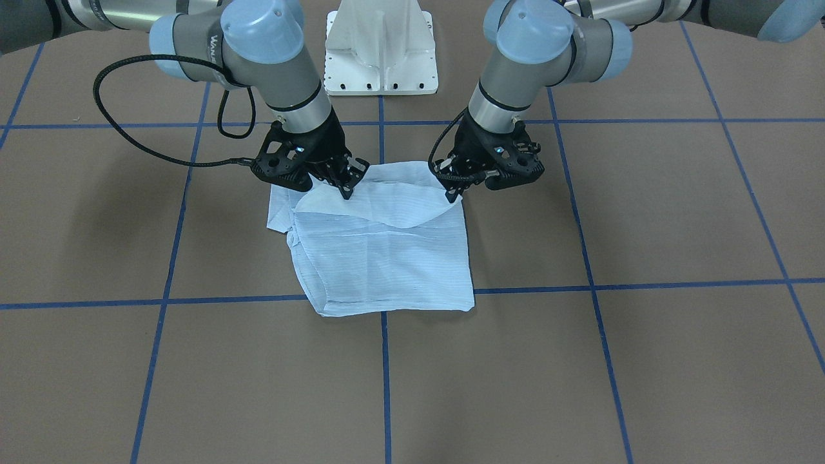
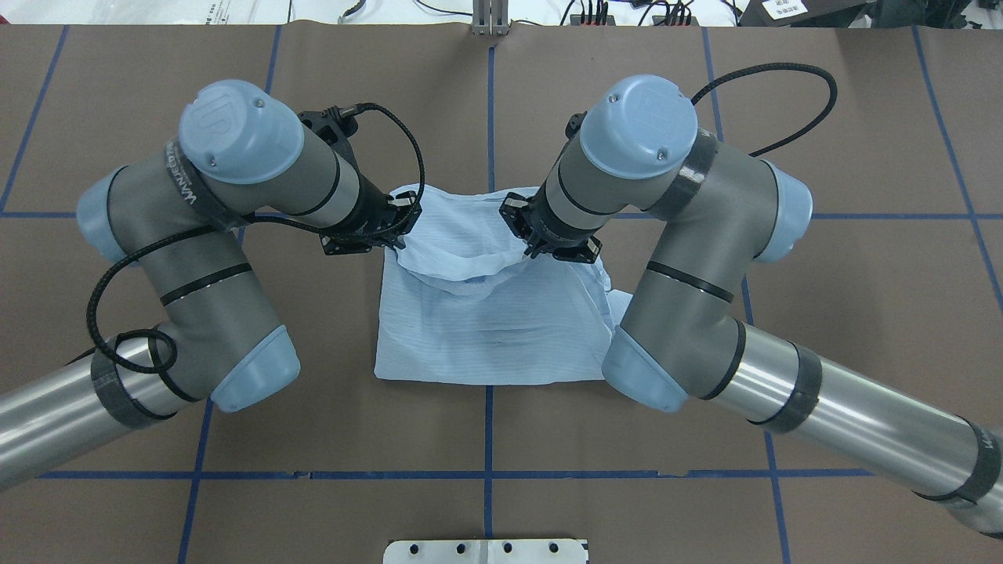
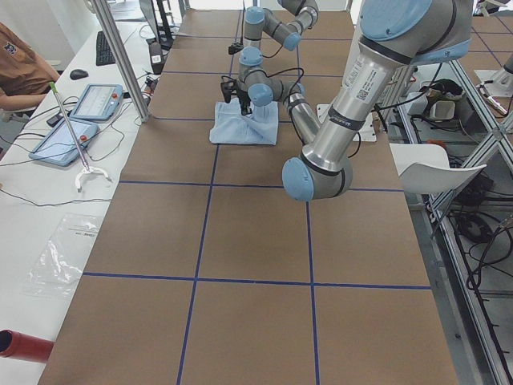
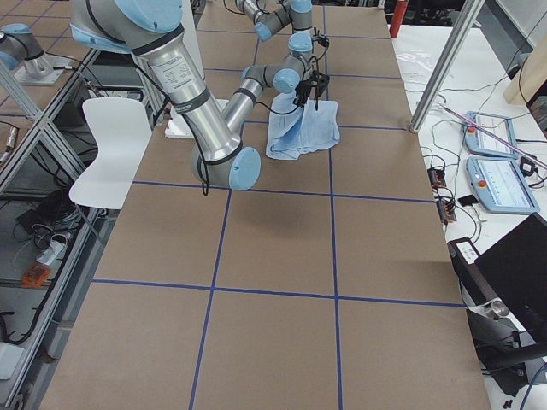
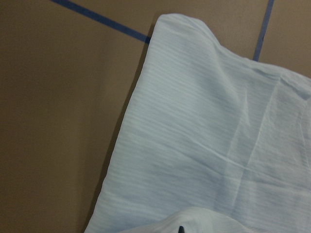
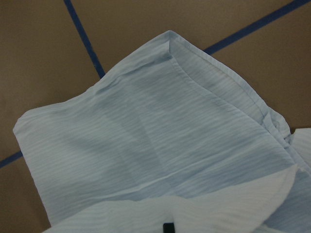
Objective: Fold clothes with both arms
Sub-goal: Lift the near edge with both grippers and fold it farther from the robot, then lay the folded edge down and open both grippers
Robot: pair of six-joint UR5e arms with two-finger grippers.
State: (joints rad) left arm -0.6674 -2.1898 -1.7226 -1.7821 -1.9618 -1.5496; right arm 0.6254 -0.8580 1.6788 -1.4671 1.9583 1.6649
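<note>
Mid-fold: pale-blue striped shirt (image 1: 387,258) on surface (image 1: 580,374) near white pedestal base (image 1: 380,58), raised edge clenched in left tool (image 1: 455,192) and right tool (image 1: 347,188). Next, probably: carry flap across evenly, then release.

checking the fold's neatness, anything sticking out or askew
Yes: part of the shirt pokes out past the folded square's edge on the robot's right side, near the right gripper, leaving that edge uneven.
</note>
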